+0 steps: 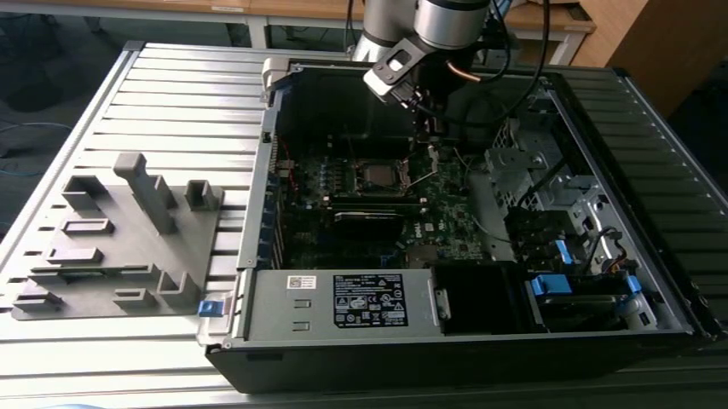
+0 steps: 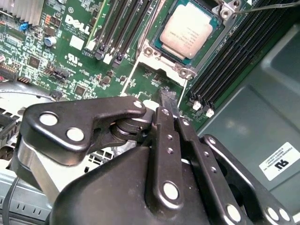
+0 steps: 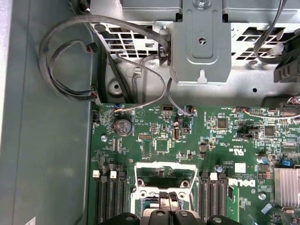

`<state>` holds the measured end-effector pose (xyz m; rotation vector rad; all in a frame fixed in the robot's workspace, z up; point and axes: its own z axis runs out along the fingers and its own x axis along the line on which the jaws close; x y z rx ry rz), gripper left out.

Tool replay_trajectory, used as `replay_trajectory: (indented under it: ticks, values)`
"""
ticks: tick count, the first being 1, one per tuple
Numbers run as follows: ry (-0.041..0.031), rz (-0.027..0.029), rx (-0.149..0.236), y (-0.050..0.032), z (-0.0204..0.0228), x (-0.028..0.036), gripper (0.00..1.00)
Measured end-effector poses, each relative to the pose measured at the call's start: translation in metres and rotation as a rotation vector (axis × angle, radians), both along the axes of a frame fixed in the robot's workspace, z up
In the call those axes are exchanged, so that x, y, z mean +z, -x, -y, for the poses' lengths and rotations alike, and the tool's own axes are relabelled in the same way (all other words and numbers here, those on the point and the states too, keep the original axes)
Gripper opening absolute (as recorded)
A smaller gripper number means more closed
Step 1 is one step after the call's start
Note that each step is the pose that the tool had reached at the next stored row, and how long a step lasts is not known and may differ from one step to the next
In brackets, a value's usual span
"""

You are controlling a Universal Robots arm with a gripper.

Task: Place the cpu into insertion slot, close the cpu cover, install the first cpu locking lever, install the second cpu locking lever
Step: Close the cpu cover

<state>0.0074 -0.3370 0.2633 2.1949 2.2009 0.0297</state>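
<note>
Your black fingers (image 2: 164, 129) are pressed closed with nothing between them, tips just beside the silver-rimmed square socket (image 2: 151, 52); the flat square grey-topped chip (image 2: 189, 32) sits inside that socket, on the green circuit board (image 2: 89, 61).

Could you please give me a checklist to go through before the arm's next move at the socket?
1. cpu seated in the insertion slot: ok.
2. cpu cover flat over the chip: cannot tell.
3. Locking lever latched: not ok, it juts out across the memory slots.
4. gripper empty: ok, shut on nothing.
5. gripper off the chip: ok, its tips sit beside the socket.
</note>
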Motion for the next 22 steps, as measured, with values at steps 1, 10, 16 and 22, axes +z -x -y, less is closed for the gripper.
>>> replay_trajectory:
  ticks: [1, 10, 16, 22]
  values:
    - [0.0000, 0.0000, 0.000, -0.0004, 0.0000, 0.0000, 0.11]
    - [0.0002, -0.0001, 0.000, -0.0087, 0.0000, -0.0001, 0.11]
    - [0.0001, -0.0001, 0.000, -0.0088, 0.0000, -0.0001, 0.11]
    - [0.0001, -0.0009, 0.000, -0.0129, 0.0000, -0.0001, 0.11]
